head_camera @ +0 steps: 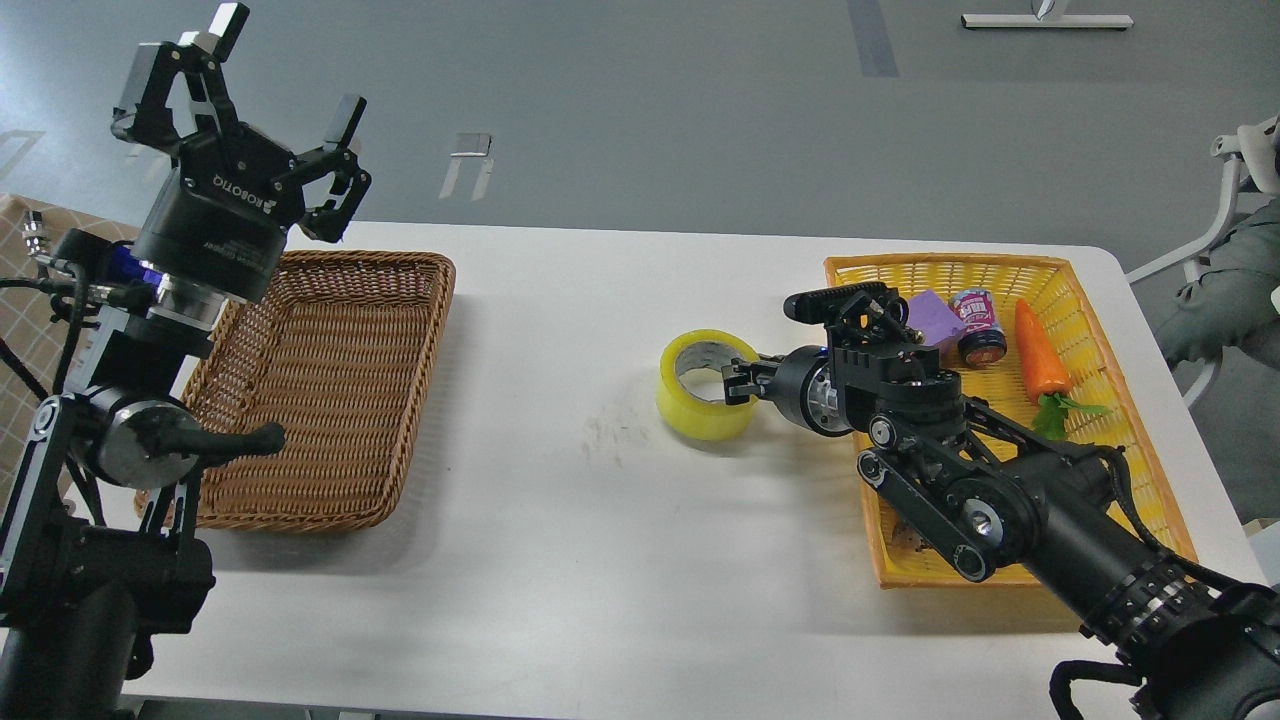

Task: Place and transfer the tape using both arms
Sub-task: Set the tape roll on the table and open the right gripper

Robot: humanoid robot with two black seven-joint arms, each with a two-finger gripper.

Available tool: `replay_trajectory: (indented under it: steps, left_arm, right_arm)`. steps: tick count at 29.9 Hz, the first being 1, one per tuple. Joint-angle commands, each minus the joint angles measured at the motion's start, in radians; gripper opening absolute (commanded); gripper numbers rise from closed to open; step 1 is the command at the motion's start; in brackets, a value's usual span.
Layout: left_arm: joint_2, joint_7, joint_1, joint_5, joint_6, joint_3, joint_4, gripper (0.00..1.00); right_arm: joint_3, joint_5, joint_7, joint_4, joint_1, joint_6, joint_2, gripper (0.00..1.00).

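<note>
The tape [692, 402], a yellowish translucent roll with a grey-white core, sits near the middle of the white table [560, 560], lying with its hole tilted upward. My right gripper [738, 384] reaches in from the right and pinches the roll's right wall, one finger inside the hole and one outside. My left gripper [270, 80] is raised high at the far left, above the back left corner of the brown wicker basket [330, 400]. Its fingers are spread wide and hold nothing.
The brown wicker basket is empty. A yellow basket [1110, 330] at the right holds a purple cube [938, 316], a small can [979, 326] and a toy carrot [1040, 355]; my right arm lies over it. A chair [1225, 230] stands beyond the table's right edge.
</note>
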State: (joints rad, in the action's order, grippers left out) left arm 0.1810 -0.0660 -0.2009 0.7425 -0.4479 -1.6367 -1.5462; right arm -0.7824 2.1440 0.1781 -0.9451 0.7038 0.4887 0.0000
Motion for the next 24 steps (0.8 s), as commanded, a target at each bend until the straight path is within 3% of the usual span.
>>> replay_trajectory:
  steps: [1, 5, 10, 18, 24]
  left_arm:
    - [0.0, 0.0, 0.0, 0.0, 0.0, 0.0, 0.0, 0.98]
    - [0.0, -0.001, 0.003, 0.0, -0.002, 0.0, 0.0, 0.98]
    - [0.0, 0.0, 0.006, 0.0, 0.0, 0.0, 0.0, 0.98]
    - [0.002, 0.0, 0.011, -0.003, 0.032, -0.029, 0.0, 0.98]
    - [0.009, 0.006, 0.011, -0.008, 0.064, -0.029, 0.0, 0.98]
  right_arm:
    - [-0.044, -0.001, 0.0, -0.001, 0.0, 0.0, 0.0, 0.81]
    - [-0.07, -0.001, 0.0, -0.001, 0.0, 0.0, 0.0, 0.93]
    - [-0.118, -0.003, 0.001, -0.004, 0.02, 0.0, 0.0, 0.98]
    - [-0.284, -0.012, 0.001, -0.089, 0.049, 0.0, 0.0, 0.99]
    - [-0.443, -0.241, -0.026, -0.306, -0.03, 0.0, -0.038, 0.99]
